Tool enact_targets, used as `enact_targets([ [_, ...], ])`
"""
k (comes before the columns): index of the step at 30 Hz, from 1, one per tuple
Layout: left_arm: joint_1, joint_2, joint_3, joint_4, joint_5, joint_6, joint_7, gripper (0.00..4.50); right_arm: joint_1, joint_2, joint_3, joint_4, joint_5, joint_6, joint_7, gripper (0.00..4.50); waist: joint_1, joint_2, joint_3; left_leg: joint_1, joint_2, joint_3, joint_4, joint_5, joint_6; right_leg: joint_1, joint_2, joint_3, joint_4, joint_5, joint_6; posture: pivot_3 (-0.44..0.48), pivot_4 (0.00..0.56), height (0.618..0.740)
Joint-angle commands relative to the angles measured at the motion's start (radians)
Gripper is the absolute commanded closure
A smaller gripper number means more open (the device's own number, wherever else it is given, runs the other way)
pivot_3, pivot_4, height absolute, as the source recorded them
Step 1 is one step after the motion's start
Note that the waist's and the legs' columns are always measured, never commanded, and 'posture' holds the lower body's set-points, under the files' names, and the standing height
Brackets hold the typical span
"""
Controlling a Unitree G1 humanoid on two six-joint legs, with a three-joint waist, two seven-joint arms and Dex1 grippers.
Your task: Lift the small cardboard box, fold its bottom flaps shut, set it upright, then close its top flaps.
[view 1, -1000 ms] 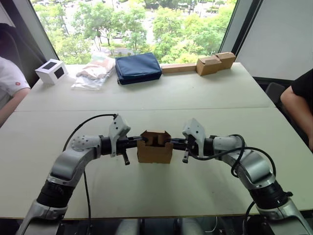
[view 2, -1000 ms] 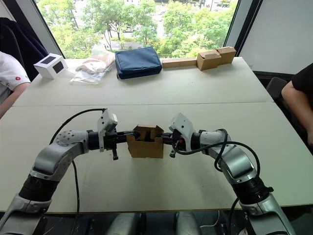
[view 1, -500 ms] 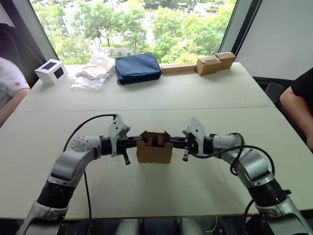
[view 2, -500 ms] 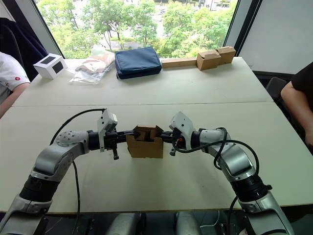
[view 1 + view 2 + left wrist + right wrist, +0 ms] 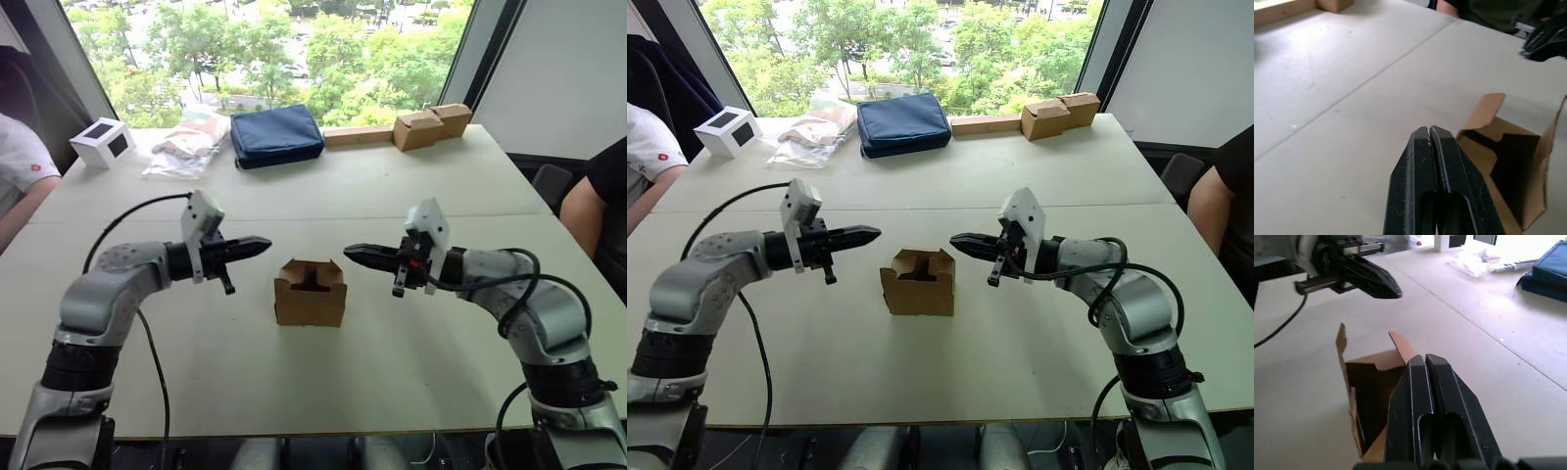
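The small cardboard box (image 5: 310, 292) stands alone on the near half of the table (image 5: 392, 186), between the two arms and touched by neither, its top open with flaps standing up at the sides and a notched flap folded part-way inward. The left gripper (image 5: 257, 244) hangs above the table just to the box's left, pointing at it, and its two black fingers are pressed together with nothing between them (the left wrist view shows them as a single closed wedge with the box's open mouth just beyond). The right gripper (image 5: 355, 252) mirrors it on the box's right, also clenched empty and aimed at the box. At the far edge by the window lie a white cube box with a black panel (image 5: 102, 143), a clear plastic bag (image 5: 186, 143), a navy blue pouch (image 5: 276, 135) and tan cardboard boxes (image 5: 429, 125).
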Motion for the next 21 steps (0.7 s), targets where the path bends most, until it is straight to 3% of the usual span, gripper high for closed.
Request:
enact_targets([
  [1, -0.065, -0.018, -0.031, 0.180, 0.087, -0.118, -0.017, 4.49, 0.015, -0.035, 0.003, -0.172, 0.106, 0.086, -0.002, 4.50, 0.000, 0.000, 0.000, 0.000, 0.000, 0.000, 0.000, 0.000, 0.000, 0.000, 0.000, 0.000, 0.000, 0.000, 0.000, 0.000, 0.150, 0.737],
  [6, -0.170, -0.110, -0.105, 0.482, 0.170, -0.244, -0.097, 4.49, 0.063, -0.066, 0.117, -0.297, 0.082, 0.109, -0.029, 4.50, 0.001, 0.000, 0.000, -0.001, 0.000, 0.000, 0.000, 0.000, 0.000, 0.001, 0.000, -0.001, -0.003, 0.000, 0.000, 0.000, 0.150, 0.737],
  [10, -0.230, -0.179, -0.149, 0.663, 0.209, -0.291, -0.184, 4.49, 0.073, -0.093, 0.265, -0.291, -0.069, 0.031, -0.050, 4.50, -0.001, -0.001, 0.000, -0.002, -0.001, 0.001, 0.001, 0.000, 0.000, 0.000, 0.002, -0.002, -0.003, 0.000, 0.000, 0.000, 0.150, 0.737],
  [15, -0.255, -0.208, -0.166, 0.735, 0.241, -0.316, -0.255, 4.49, 0.037, -0.060, 0.337, -0.239, -0.160, -0.022, -0.077, 4.50, -0.010, -0.002, 0.001, -0.003, -0.001, 0.001, 0.001, 0.000, 0.001, -0.001, 0.004, -0.002, -0.003, 0.000, 0.001, 0.000, 0.150, 0.737],
  [21, -0.244, -0.231, -0.159, 0.675, 0.230, -0.275, -0.295, 4.49, 0.001, -0.013, 0.391, -0.184, -0.266, -0.088, -0.107, 4.50, -0.008, -0.002, 0.001, -0.003, 0.000, 0.000, 0.001, 0.000, 0.001, -0.003, 0.005, -0.002, 0.001, 0.000, 0.001, 0.000, 0.150, 0.737],
])
